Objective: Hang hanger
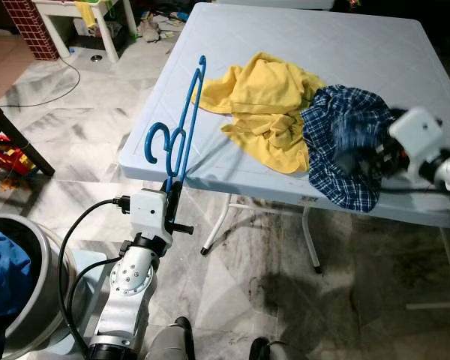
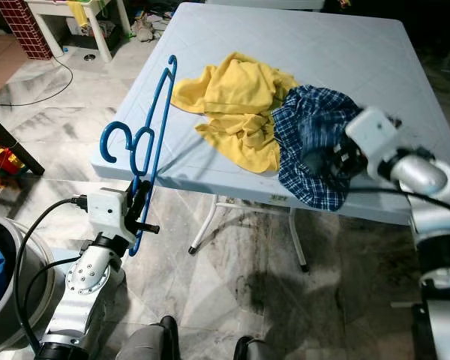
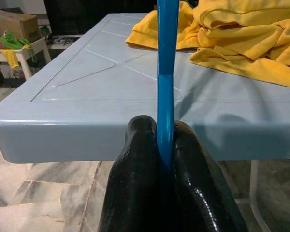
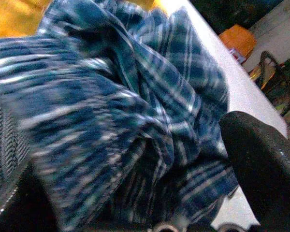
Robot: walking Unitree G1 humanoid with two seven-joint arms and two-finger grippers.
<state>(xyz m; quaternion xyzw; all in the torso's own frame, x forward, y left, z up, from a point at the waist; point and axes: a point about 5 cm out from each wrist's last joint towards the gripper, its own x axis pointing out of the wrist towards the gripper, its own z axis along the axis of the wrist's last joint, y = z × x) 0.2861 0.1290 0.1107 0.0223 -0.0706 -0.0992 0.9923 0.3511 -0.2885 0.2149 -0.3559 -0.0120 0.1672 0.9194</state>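
My left gripper is shut on a blue plastic hanger just off the table's near left corner. The hanger stands up from the fingers, its hook curling left and its long bar slanting over the pale blue table. On the table lie a yellow shirt and, right of it, a blue plaid shirt that drapes over the near edge. My right gripper is lifting part of the plaid shirt, one finger on each side of a bunch of fabric.
A grey bin holding blue cloth stands at my lower left. Dark furniture and toys lie further left. A white bench stands at the back left. White table legs angle down under the near edge onto the marble floor.
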